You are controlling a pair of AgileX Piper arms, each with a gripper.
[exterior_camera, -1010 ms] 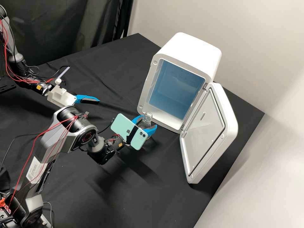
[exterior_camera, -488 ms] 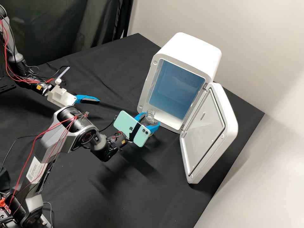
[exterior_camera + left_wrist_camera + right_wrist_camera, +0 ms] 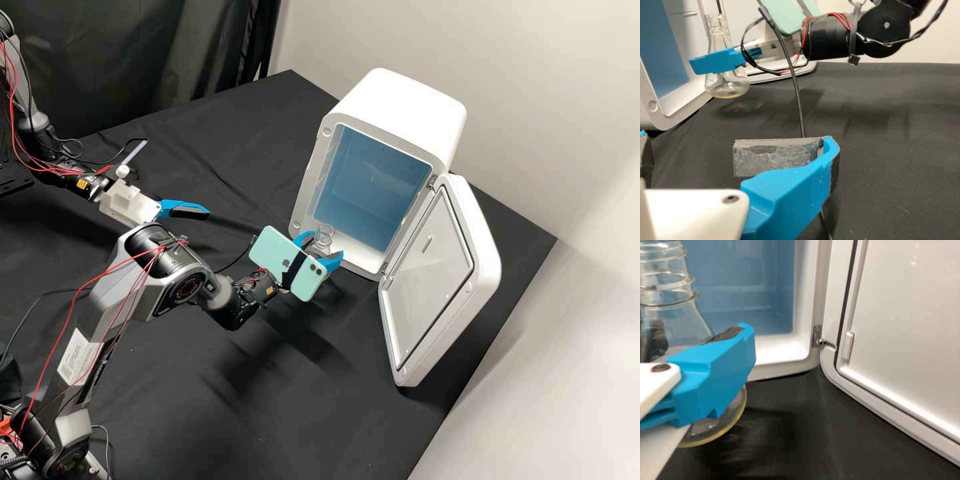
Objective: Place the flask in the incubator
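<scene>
Flask transfer: right end effector (image 3: pixel 324 247) pinches clear glass conical flask (image 3: pixel 325 233) just below its neck, at seven o'clock of open white, blue-lined incubator (image 3: pixel 400 107); glass probably light, slippery, fragile, so neck grip suits.

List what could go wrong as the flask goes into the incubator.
1. The clear glass conical flask hangs low before the white incubator with the blue interior; its base may strike the lower rim.
2. The right hand grips smooth sloping glass near the neck, so a knock could tilt or drop it.
3. The open white door stands close; the arm might clip it.
</scene>
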